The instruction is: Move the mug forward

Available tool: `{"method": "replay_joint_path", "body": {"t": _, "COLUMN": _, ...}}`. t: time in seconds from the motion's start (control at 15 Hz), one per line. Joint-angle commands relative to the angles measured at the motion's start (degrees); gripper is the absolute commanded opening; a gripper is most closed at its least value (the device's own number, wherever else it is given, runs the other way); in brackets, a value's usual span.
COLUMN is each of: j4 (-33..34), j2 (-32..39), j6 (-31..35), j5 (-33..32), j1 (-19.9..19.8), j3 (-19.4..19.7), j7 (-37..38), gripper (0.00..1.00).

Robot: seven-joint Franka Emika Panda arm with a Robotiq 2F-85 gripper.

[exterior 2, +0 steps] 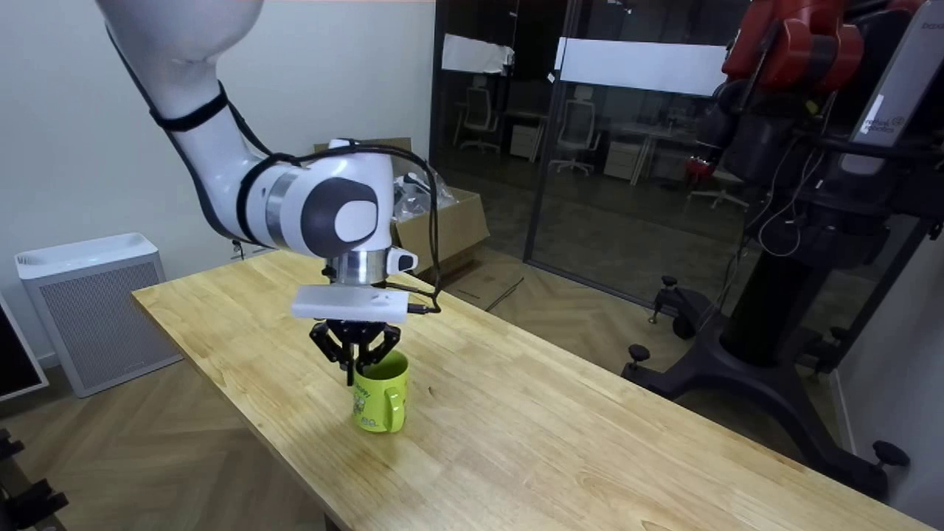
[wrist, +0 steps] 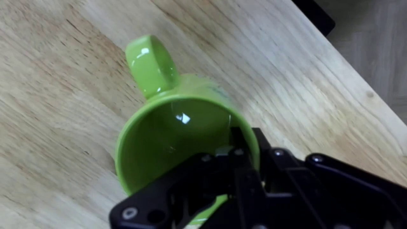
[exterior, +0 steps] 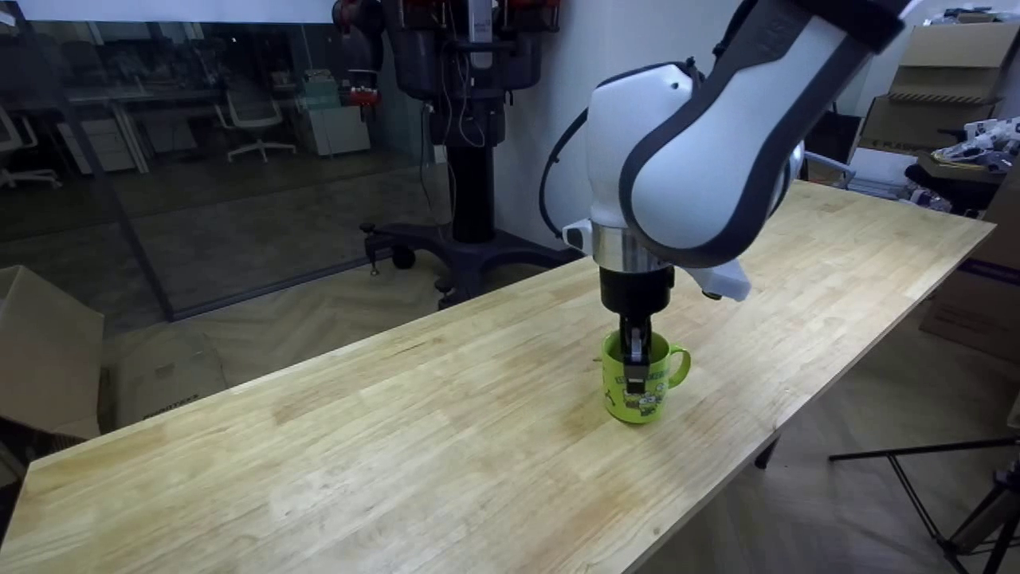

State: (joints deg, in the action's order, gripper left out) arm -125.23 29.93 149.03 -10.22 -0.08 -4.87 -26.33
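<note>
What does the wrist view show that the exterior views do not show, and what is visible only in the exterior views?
Only the wrist view shows a bright reflection inside the mug. Only the exterior views show the white robot arm, a second robot, black with red parts, and the glass wall. All share the mug, its handle, the claw at its rim, and the wooden table.

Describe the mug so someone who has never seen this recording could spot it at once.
Find the long wooden table, then the white robot arm above it. At the arm's lower end, a black gripper holds the upright mug by its rim. Unlike the pale table and black gripper, the mug is lime green, with a side handle.
</note>
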Motion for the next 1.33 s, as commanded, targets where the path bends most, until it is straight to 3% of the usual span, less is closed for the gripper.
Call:
{"method": "replay_joint_path", "body": {"t": 0.0, "j4": -6.61, "j2": -4.20, "j6": 7.29, "j5": -1.04, "j1": 1.53, "j3": 1.06, "j7": 6.81, "gripper": 0.03}}
{"method": "replay_joint_path", "body": {"t": 0.33, "j4": -10.02, "j2": -5.32, "j6": 10.02, "j5": 3.22, "j1": -1.98, "j3": -2.05, "j7": 4.73, "gripper": 0.03}}
{"method": "replay_joint_path", "body": {"t": 0.4, "j4": -10.25, "j2": -5.49, "j6": 9.83, "j5": 4.07, "j1": -2.71, "j3": -2.68, "j7": 4.17, "gripper": 0.35}}
{"method": "replay_joint_path", "body": {"t": 0.53, "j4": -10.83, "j2": -5.98, "j6": 9.55, "j5": 5.44, "j1": -3.87, "j3": -3.63, "j7": 3.51, "gripper": 0.41}}
{"method": "replay_joint_path", "body": {"t": 1.07, "j4": -14.51, "j2": -12.72, "j6": 7.90, "j5": 6.45, "j1": -3.26, "j3": -2.91, "j7": 6.16, "gripper": 0.96}}
{"method": "replay_joint_path", "body": {"t": 1.27, "j4": -15.47, "j2": -15.99, "j6": 4.27, "j5": 9.44, "j1": -3.15, "j3": -3.18, "j7": 6.98, "gripper": 1.00}}
